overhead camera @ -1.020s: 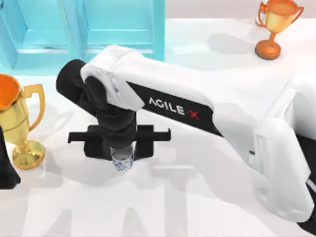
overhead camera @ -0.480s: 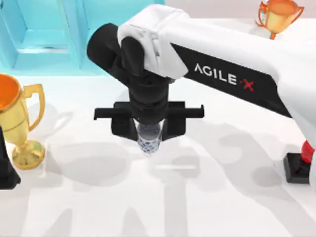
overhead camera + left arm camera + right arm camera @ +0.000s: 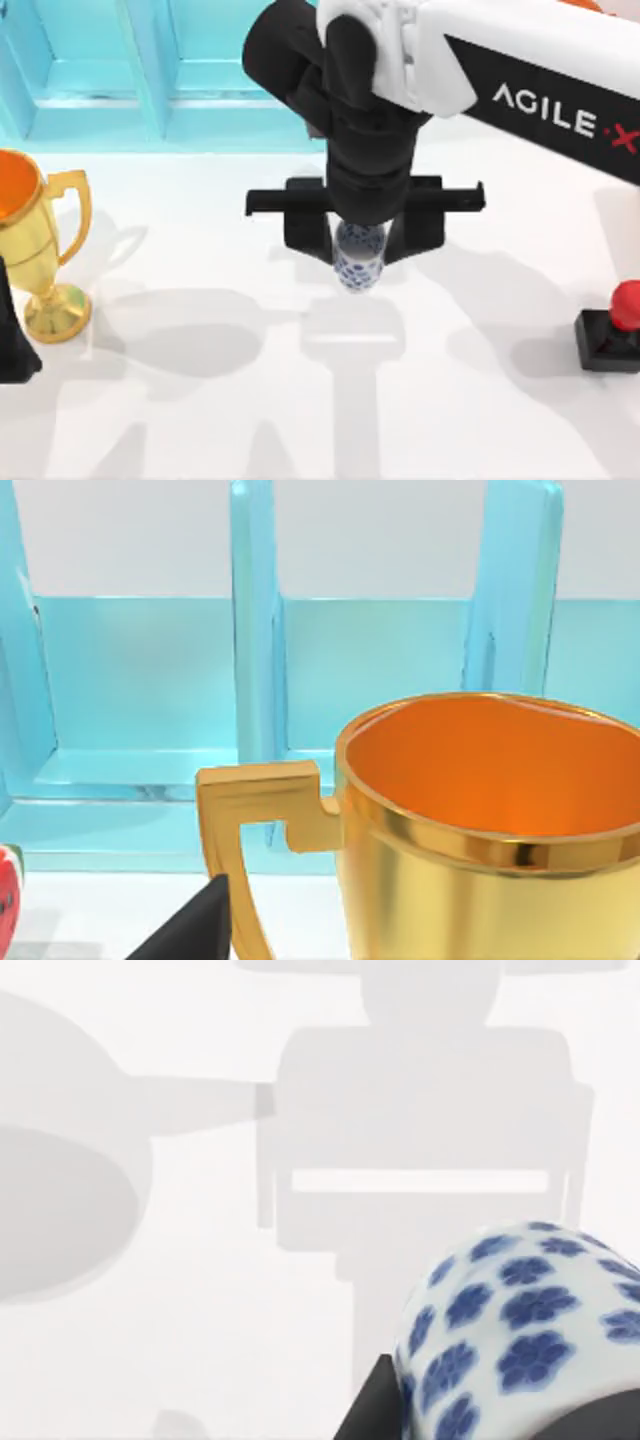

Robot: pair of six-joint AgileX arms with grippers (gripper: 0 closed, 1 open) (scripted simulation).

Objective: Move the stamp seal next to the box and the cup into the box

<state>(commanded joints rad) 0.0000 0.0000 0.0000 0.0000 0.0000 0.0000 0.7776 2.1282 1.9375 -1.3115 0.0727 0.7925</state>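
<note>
My right gripper is shut on the cup, a small white cylinder with a blue flower pattern, and holds it high over the middle of the table. The same cup appears close up in the right wrist view, above the arm's shadow on the white tabletop. The turquoise box lies at the back left, its compartments open upward, just behind and left of the held cup. The stamp seal, a black block with a red knob, stands at the right edge. My left gripper is parked at the left edge.
A gold two-handled trophy stands at the left beside the parked left arm, and the trophy looms before the box dividers in the left wrist view. The right arm's white link crosses the back right.
The right arm has lifted the cup and carried it to the right and toward the back, nearer the box. The stamp seal has come into sight at the right edge.
</note>
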